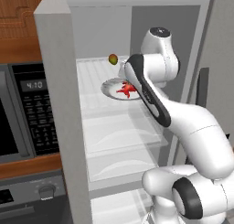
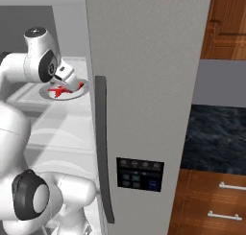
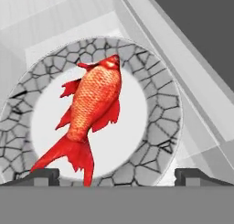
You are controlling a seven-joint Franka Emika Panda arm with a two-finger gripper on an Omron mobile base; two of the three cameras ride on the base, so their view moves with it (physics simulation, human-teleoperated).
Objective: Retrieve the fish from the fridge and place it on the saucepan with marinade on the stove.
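Now, tool (image 3: 117, 173): wide open, holding nothing, poised above fish (image 3: 93, 106)
Fish: flat on grey plate (image 3: 157, 104), fridge (image 1: 57, 104) shelf (image 1: 123, 127)
Fruit (image 1: 113, 59): shelf's back edge

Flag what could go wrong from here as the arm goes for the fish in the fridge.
1. The fish lies slanted between the open pincer tips; they may close on the thin tail and slip.
2. It rests on a plate; pressing low could push or tip the plate.
3. A small fruit sits behind on the shelf and could get knocked.
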